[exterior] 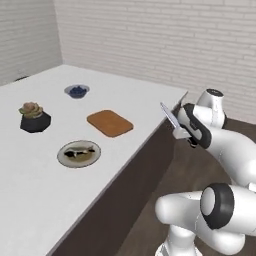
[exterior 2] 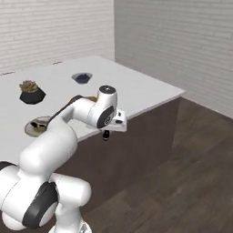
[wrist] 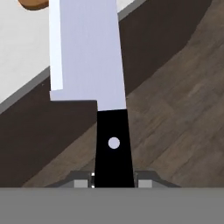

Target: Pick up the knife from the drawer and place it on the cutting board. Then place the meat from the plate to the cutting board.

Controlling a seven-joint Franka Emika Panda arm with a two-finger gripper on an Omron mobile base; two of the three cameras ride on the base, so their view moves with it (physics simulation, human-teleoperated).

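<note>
knife (wrist: 87, 52): broad pale silver blade, black handle w/ one light rivet; held in air just off table (exterior: 30, 190) edge, blade pointing up toward table.
end effector (wrist: 113, 183): pinching knife handle.
cutting board (exterior: 110, 123): reddish-brown, bare, on table.
plate (exterior: 64, 156): holds meat (exterior: 80, 150), near board.

Materials and finishes

The knife (wrist: 87, 48) has a smooth, pale metal blade and a matt black handle; the cutting board (exterior: 110, 123) looks like wood; the counter (exterior: 30, 170) is plain matt white.
</note>
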